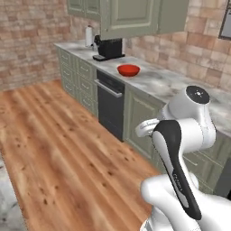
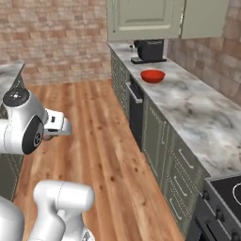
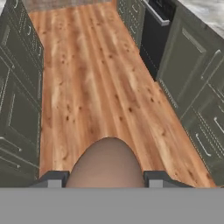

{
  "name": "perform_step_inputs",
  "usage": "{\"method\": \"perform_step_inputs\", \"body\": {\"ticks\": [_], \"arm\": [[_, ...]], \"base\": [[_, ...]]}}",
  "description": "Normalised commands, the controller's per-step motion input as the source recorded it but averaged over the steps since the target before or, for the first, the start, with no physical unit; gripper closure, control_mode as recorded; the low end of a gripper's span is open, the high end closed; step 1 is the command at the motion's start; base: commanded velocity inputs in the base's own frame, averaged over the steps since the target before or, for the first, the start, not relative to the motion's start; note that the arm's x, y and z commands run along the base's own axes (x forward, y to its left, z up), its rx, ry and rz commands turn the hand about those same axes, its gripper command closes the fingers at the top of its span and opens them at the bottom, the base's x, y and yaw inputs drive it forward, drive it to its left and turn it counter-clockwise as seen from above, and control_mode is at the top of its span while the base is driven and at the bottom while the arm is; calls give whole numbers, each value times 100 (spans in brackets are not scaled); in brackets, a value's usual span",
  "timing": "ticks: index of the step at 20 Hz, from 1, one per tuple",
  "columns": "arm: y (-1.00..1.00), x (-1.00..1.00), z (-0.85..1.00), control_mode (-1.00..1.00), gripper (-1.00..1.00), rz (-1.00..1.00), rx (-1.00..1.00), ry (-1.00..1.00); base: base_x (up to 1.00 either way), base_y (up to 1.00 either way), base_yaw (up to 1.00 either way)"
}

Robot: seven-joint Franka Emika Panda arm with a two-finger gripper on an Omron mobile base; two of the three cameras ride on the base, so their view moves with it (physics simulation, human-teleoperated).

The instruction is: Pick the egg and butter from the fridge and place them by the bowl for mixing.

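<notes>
Smooth brownish-pink egg between jaws

Brownish-pink egg, bright red bowl, grey-veined marble counter, orange-brown wood floor.

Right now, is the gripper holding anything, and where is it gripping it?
Yes, the gripper holds the egg, a brownish-pink rounded thing, pinched at its two opposite sides between the finger tips.
</notes>
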Motion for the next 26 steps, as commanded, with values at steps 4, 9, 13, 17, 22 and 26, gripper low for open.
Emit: {"method": "perform_step_inputs", "body": {"ticks": [4, 9, 13, 17, 22, 26], "arm": [[0, 0, 0, 100, 100, 0, 0, 0], [0, 0, 0, 100, 100, 0, 0, 0], [0, 0, 0, 100, 100, 0, 0, 0], [0, 0, 0, 100, 100, 0, 0, 0], [0, 0, 0, 100, 100, 0, 0, 0], [0, 0, 0, 100, 100, 0, 0, 0]], "base": [[84, 26, 2], [85, 24, 0], [85, 24, 0], [85, 24, 0], [72, 35, -21], [63, 39, -33]]}}
